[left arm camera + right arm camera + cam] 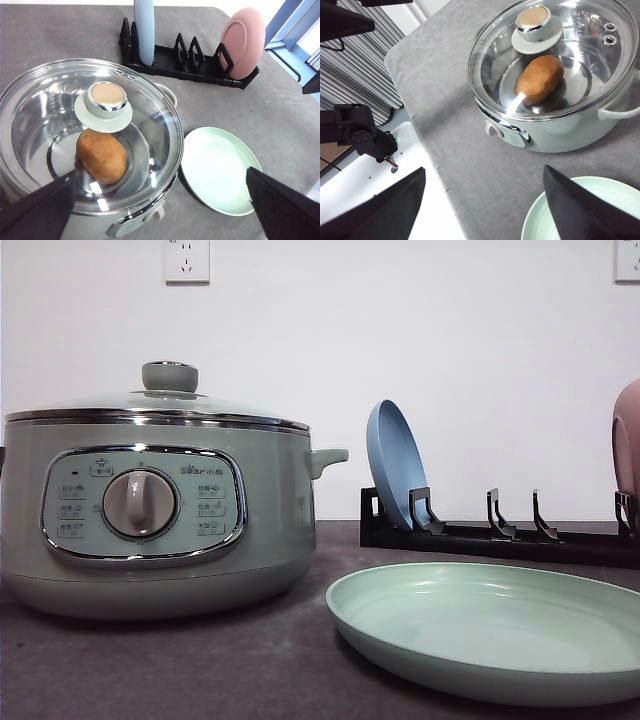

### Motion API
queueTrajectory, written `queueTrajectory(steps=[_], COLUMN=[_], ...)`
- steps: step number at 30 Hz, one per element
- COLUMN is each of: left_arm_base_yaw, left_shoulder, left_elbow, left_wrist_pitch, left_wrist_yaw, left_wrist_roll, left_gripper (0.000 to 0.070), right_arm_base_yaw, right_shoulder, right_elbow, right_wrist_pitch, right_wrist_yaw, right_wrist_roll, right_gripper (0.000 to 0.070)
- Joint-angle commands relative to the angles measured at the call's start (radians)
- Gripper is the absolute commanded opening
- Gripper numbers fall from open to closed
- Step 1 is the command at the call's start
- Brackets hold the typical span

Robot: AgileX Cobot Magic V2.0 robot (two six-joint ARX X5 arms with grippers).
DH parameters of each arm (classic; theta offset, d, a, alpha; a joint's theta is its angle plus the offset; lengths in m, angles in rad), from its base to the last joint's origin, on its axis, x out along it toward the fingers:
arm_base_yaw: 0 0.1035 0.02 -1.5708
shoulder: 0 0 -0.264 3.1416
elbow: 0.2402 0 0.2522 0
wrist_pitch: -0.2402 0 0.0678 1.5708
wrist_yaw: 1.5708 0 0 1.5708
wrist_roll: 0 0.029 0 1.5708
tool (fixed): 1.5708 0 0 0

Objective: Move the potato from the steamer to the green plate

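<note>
The steamer (155, 515) is seen on the dark grey table (200, 670), closed by its glass lid (90, 135), with the lid knob (106, 97) at the centre. Through the glass, the potato (101, 156) is seen lying on its side on the metal floor of the pot, alone in it; the same potato (540, 79) is seen in the right wrist view, under the lid. The green plate (495, 630) is set flat on the table just beside the steamer, apart from it, and nothing is held in it. Behind both, a black rack (500, 535) is placed, in which a blue plate (395, 478) is stood on edge at one end and a pink plate (242, 42) on edge at the other; the slots between them are unfilled.

The left gripper (160, 210) is held above the steamer and green plate, its fingers (35, 210) spread wide with nothing grasped. The right gripper (485, 210) is likewise spread wide and holds nothing, its fingers (580, 210) seen over the table edge and the rim of the green plate
</note>
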Motion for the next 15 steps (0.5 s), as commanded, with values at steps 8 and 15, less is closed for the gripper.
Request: queueTrajectory(steps=[8, 15], left_arm_base_yaw=[-0.024, -0.105], left_shoulder=[0.11, 0.348], left_elbow=[0.17, 0.467], left_wrist_pitch=[-0.038, -0.198], left_wrist_yaw=[-0.117, -0.229], left_wrist_roll=[-0.057, -0.045], left_gripper=[0.0677, 0.0676], right_arm_base_yaw=[0.005, 0.005], right_shoulder=[0.011, 0.011], right_elbow=[0.015, 0.015], right_wrist_pitch=[0.005, 0.004], right_wrist_yaw=[-0.003, -0.003], right_wrist_roll=[-0.024, -0.024], right_gripper=[0.0467, 0.0467])
